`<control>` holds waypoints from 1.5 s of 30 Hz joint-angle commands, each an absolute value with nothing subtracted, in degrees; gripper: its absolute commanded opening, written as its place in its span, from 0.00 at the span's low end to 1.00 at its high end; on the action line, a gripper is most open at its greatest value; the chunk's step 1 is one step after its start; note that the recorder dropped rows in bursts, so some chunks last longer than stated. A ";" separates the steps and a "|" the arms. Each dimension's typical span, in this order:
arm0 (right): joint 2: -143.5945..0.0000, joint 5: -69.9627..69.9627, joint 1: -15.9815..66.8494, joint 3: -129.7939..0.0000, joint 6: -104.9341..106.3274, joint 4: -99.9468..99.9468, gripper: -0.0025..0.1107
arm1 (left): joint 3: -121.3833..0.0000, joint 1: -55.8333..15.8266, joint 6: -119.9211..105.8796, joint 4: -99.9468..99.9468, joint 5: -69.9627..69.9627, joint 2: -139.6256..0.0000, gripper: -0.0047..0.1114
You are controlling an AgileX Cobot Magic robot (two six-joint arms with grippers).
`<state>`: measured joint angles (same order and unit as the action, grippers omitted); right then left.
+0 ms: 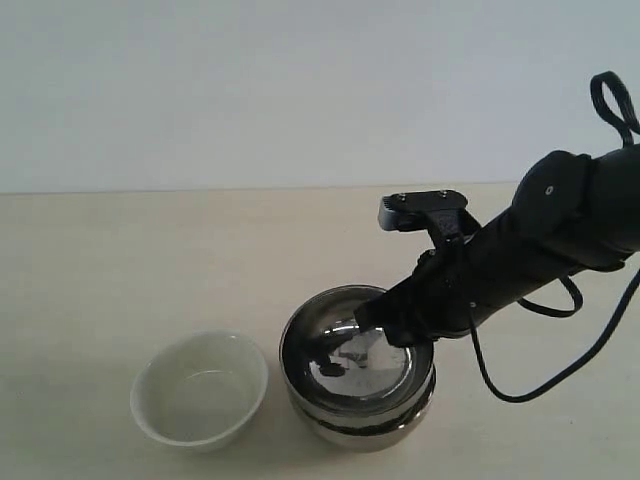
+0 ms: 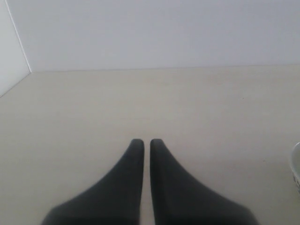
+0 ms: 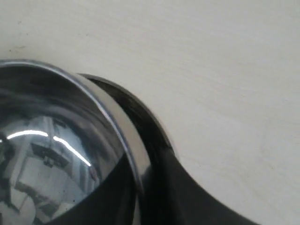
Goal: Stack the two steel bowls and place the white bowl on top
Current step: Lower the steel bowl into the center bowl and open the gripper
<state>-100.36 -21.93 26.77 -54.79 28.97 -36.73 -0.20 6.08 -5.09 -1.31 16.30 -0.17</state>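
Already nested, the upper steel bowl (image 1: 345, 352) sits in the lower steel bowl (image 1: 360, 427) with the right claw (image 1: 378, 318) astride its rim (clamped or slackened cannot be told), leaving the white bowl (image 1: 200, 388), just beside that stack, probably next to lift; left claw (image 2: 146, 143) closed on nothing

I work over a pale beige desk (image 1: 100, 260); a plain white wall (image 1: 250, 90) rises behind its far edge.
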 commanded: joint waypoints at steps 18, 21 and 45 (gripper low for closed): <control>-99.89 -18.48 27.16 -56.72 31.59 -36.65 0.37 | 0.00 6.11 -4.44 -1.47 15.87 0.00 0.08; -99.89 -15.83 27.18 -56.72 32.01 -36.65 0.37 | 0.00 6.11 -4.44 -1.47 15.87 0.00 0.08; -100.39 -6.17 33.13 -56.72 34.95 -37.16 0.02 | 0.00 6.11 -4.44 -1.47 15.98 0.00 0.08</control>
